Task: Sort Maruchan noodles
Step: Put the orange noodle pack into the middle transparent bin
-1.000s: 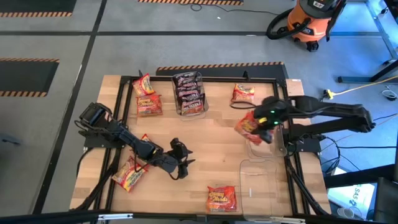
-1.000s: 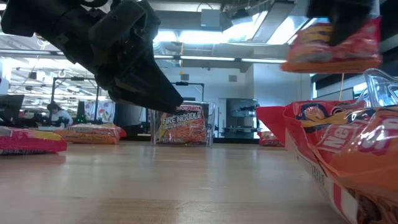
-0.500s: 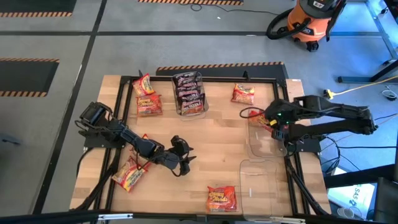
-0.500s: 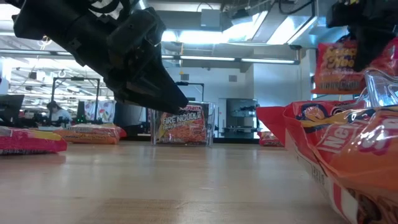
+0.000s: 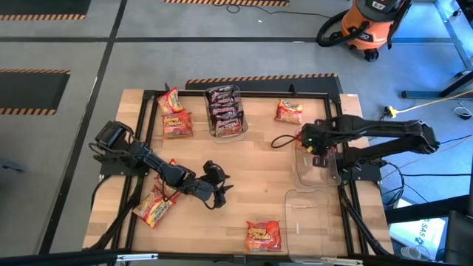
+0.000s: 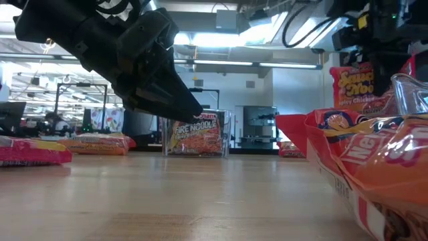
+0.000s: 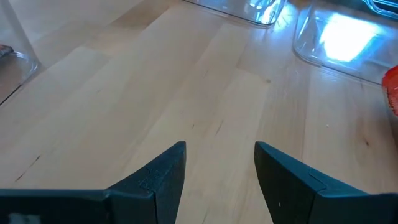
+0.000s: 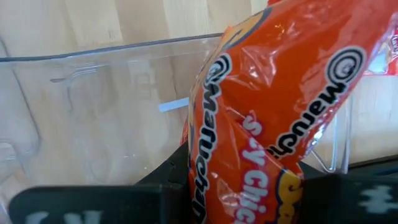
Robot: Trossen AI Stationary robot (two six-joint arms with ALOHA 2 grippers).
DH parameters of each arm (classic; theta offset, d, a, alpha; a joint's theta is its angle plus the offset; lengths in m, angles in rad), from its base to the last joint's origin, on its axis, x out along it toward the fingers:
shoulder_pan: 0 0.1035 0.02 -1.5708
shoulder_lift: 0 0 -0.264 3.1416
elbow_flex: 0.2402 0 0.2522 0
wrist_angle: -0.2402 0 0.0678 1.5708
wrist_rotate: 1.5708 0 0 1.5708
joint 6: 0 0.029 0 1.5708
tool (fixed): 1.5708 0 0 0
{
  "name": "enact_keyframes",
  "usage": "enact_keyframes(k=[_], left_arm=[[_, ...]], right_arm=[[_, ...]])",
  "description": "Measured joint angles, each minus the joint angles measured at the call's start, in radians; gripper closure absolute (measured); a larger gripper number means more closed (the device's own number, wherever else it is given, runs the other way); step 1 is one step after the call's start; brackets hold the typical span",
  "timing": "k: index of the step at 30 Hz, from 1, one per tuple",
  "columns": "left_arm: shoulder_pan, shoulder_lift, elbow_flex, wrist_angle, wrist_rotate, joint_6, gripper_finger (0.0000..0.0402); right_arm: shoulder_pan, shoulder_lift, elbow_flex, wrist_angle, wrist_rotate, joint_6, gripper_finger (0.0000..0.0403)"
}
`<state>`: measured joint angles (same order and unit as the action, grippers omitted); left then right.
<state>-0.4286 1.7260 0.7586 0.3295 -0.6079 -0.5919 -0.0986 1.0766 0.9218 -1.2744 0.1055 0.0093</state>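
Seen from above with the table as a clock face, twelve at the far edge: a red-orange packet (image 5: 264,235) lies flat near the front edge at about six o'clock. In the low view it (image 6: 374,174) fills the right foreground, with white letters too cropped to read. Just beside it, at about five o'clock, stands an empty clear bin (image 5: 308,214).

At eight o'clock another packet (image 5: 154,207) lies by the left arm. The left gripper (image 5: 215,186) hovers over bare wood near the table's centre; in its wrist view the two dark fingers (image 7: 163,177) stand apart with nothing between them.

At three o'clock the right gripper (image 5: 319,150) is clamped on an orange noodle packet (image 8: 267,106) above a second clear bin (image 5: 314,171). The wrist view shows "Maruchan" printed twice on the wrapper, with part of a word, "Chic…", below; the bin's clear wall (image 8: 93,112) lies just behind it. In the low view the packet (image 6: 358,90) hangs upright and reads "Chicken".

Farther back, at twelve o'clock, a clear bin (image 5: 225,111) holds dark packets; in the low view its front one (image 6: 196,136) reads "FIRE NOODLE". Two packets (image 5: 174,114) lie at eleven o'clock and one (image 5: 289,111) at one o'clock.
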Motion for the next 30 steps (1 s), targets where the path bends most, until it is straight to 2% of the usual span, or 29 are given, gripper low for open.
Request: enact_keyframes(k=[7, 16, 30], left_arm=[[-0.007, 0.0, 0.0, -0.003, 0.0, 0.0, 0.0216], [-0.007, 0.0, 0.0, -0.004, 0.016, 0.002, 0.0216], [-0.002, 0.0, 0.0, 0.0, 0.019, 0.0, 0.0216]], right_arm=[[0.0, 0.08, -0.01, 0.058, 0.006, -0.033, 0.0307], [0.0, 0.089, -0.172, 0.177, 0.008, -0.072, 0.0307], [0.0, 0.194, -0.166, 0.286, 0.026, -0.127, 0.03]])
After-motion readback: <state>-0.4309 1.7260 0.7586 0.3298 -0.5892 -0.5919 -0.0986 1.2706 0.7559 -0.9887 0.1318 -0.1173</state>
